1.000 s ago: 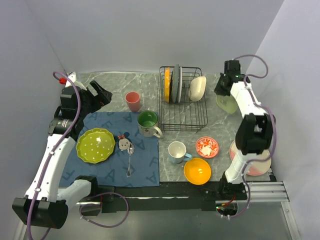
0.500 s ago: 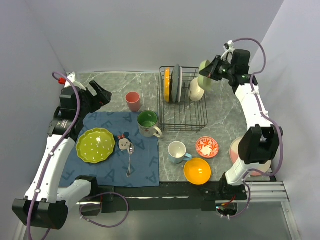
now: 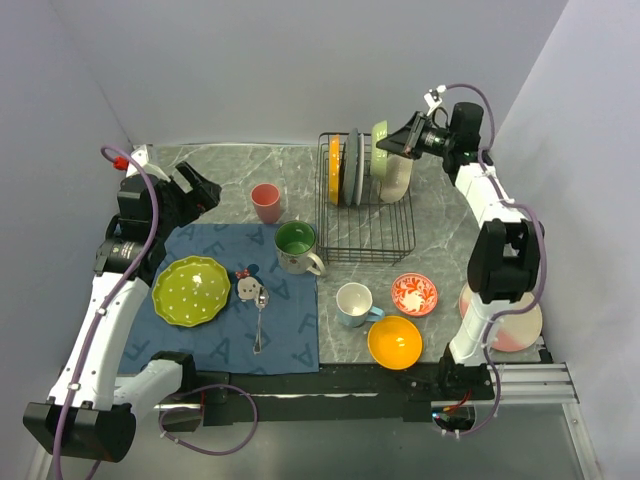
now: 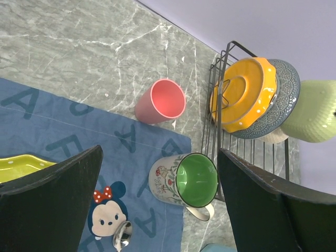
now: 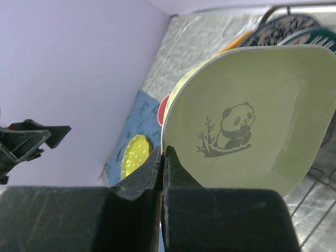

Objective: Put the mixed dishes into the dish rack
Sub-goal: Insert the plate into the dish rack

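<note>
Your right hand (image 3: 399,144) pinches the green panda dish (image 3: 380,138) on edge over the dish rack (image 3: 366,236); the free slot (image 3: 369,188) lies at 6 o'clock.

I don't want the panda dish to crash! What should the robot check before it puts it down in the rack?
1. Grip: right gripper shut on panda dish rim: ok.
2. Dish on edge, like the orange plate and grey plate: ok.
3. Dish over the rack: ok.
4. Slot below it free: cannot tell, the dish hides it.
5. Dish apart from the cream bowl: cannot tell.
6. Out of the way: left gripper open, far from the rack: ok.
</note>
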Controlling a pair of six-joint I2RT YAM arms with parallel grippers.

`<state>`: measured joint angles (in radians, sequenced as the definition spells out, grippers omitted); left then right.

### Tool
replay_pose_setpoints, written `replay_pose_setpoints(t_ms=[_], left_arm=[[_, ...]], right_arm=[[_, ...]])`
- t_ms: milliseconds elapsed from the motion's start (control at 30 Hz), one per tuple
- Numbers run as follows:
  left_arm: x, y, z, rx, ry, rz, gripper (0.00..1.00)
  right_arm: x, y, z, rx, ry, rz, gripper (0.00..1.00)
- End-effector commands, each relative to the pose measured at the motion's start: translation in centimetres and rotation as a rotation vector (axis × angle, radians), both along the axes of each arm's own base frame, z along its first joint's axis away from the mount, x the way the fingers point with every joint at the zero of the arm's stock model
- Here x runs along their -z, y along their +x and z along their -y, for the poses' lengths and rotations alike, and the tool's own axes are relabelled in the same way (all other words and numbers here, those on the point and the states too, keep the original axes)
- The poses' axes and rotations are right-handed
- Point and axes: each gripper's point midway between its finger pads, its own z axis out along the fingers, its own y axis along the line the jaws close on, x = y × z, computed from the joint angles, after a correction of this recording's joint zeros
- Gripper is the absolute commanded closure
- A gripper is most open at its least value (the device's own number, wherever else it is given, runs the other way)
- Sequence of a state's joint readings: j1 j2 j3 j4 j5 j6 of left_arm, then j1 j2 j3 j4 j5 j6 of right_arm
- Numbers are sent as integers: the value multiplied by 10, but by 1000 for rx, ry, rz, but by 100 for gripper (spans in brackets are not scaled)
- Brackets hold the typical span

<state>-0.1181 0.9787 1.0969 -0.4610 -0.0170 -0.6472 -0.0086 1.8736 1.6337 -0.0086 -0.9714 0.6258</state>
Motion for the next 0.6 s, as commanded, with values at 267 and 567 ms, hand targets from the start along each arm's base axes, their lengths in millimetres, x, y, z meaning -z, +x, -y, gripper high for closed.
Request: replay_pose_setpoints(t_ms=[267, 567], left_arm=[[-18, -3, -5, -16, 4, 49, 4], [-16, -3, -5, -19, 6, 43, 3]], right_arm=[[30, 13, -10, -97, 53, -44, 100], [63, 22, -4, -47, -12, -108, 100]])
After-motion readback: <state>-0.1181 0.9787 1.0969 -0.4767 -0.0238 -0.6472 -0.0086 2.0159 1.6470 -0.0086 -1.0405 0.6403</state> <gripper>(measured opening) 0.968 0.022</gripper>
